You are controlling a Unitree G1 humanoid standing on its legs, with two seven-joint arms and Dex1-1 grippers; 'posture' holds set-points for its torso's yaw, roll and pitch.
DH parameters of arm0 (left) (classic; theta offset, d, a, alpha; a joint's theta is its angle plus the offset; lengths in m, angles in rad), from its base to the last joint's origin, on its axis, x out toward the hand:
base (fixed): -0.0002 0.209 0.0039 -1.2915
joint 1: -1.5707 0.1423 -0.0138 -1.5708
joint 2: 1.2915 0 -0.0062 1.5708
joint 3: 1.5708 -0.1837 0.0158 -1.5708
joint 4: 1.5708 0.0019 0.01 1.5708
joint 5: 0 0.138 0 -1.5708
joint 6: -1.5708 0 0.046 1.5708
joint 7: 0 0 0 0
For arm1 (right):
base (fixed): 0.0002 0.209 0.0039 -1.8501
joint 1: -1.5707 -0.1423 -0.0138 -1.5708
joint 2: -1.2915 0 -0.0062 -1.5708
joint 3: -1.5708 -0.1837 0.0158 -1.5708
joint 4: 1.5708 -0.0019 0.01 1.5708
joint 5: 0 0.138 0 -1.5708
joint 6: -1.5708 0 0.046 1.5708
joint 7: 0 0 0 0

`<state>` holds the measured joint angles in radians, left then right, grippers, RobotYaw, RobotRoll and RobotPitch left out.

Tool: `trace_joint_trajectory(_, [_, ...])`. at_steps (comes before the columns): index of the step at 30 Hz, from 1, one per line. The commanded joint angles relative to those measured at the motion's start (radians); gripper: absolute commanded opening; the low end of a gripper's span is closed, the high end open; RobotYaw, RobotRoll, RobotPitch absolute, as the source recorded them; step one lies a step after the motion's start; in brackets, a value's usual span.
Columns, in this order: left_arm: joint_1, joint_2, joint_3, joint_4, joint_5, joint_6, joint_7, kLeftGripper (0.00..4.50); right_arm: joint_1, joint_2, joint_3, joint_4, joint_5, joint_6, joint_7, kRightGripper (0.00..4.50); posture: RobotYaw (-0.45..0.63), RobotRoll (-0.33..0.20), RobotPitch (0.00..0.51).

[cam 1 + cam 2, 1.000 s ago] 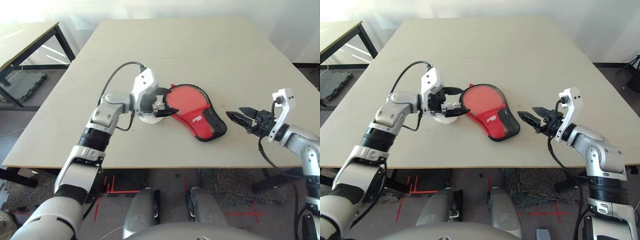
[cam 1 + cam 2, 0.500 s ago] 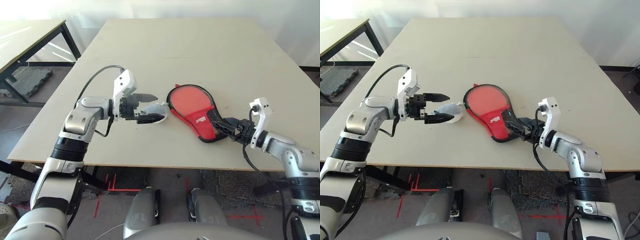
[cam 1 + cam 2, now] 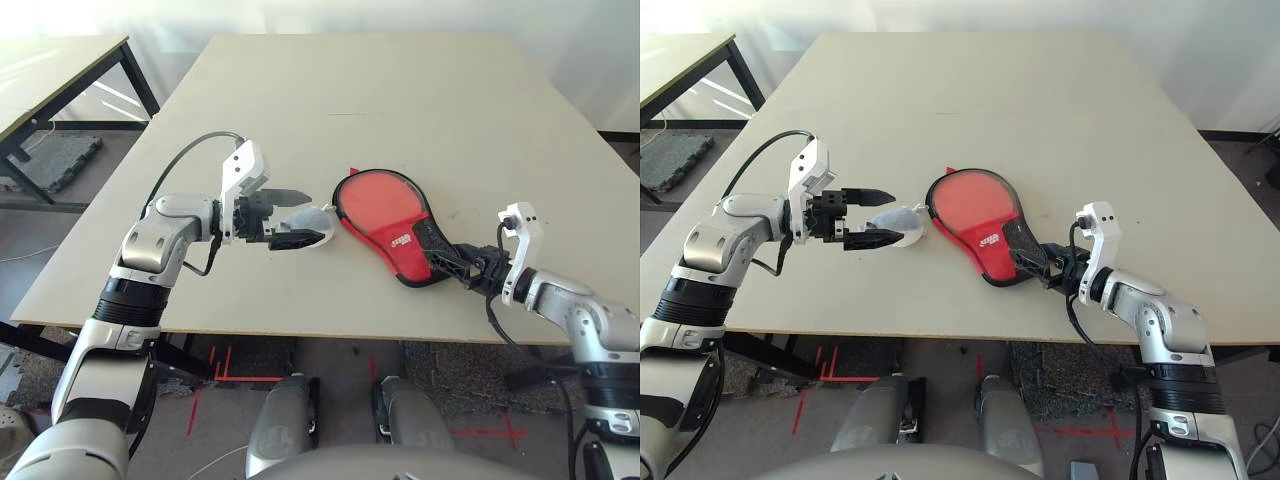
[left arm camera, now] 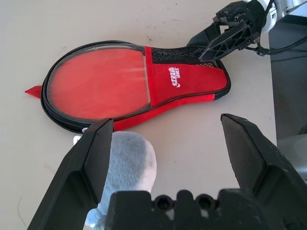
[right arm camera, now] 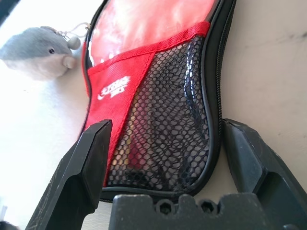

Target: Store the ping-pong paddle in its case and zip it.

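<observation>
The red case (image 3: 385, 215) lies flat near the middle of the table (image 3: 400, 100), its black mesh pocket (image 5: 168, 120) and narrow end toward my right arm. Its zip edge looks shut along the side I see. The round head (image 4: 96, 81) shows glossy red; I cannot tell the ping-pong paddle apart from the case. My right gripper (image 3: 455, 268) is open, its fingers (image 5: 91, 158) straddling the case's narrow end. My left gripper (image 3: 295, 215) is open, just left of the case's round end and holding nothing.
A small grey-blue plush toy (image 3: 312, 222) with a key ring lies by my left gripper's lower finger, next to the case's head. A second table (image 3: 50, 70) stands at the far left. The case lies close to the table's front edge (image 3: 330, 335).
My left gripper has drawn back leftward from the case's round end. My right gripper has moved in to the case's narrow end. The camera has also shifted.
</observation>
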<state>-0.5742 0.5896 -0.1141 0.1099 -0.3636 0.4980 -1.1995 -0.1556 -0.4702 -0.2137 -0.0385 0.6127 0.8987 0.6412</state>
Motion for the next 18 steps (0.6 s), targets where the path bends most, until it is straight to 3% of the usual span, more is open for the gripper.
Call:
trace_joint_trajectory(1, [0.003,0.004,0.000,0.003,-0.007,-0.004,-0.008,4.50,0.024,0.008,0.005,-0.008,0.039,0.083,-0.009,4.44,0.11,0.000,0.071])
trace_joint_trajectory(7, [0.003,0.003,-0.002,0.008,-0.003,-0.010,-0.010,4.50,0.020,-0.001,-0.006,-0.003,0.042,0.111,-0.025,2.51,0.11,0.000,0.071])
trace_joint_trajectory(13, [0.006,0.005,-0.003,0.013,0.000,-0.019,-0.011,4.50,0.030,-0.003,-0.009,0.001,0.037,0.125,-0.029,0.22,0.11,0.000,0.070])
trace_joint_trajectory(14, [0.006,0.005,-0.003,0.014,0.001,-0.020,-0.011,4.50,0.031,-0.003,-0.010,0.002,0.037,0.125,-0.029,0.03,0.11,0.000,0.070])
trace_joint_trajectory(18, [0.006,0.006,-0.005,0.020,0.003,-0.026,-0.013,4.50,0.041,-0.010,-0.020,-0.006,0.048,0.141,-0.022,0.03,0.10,0.000,0.069])
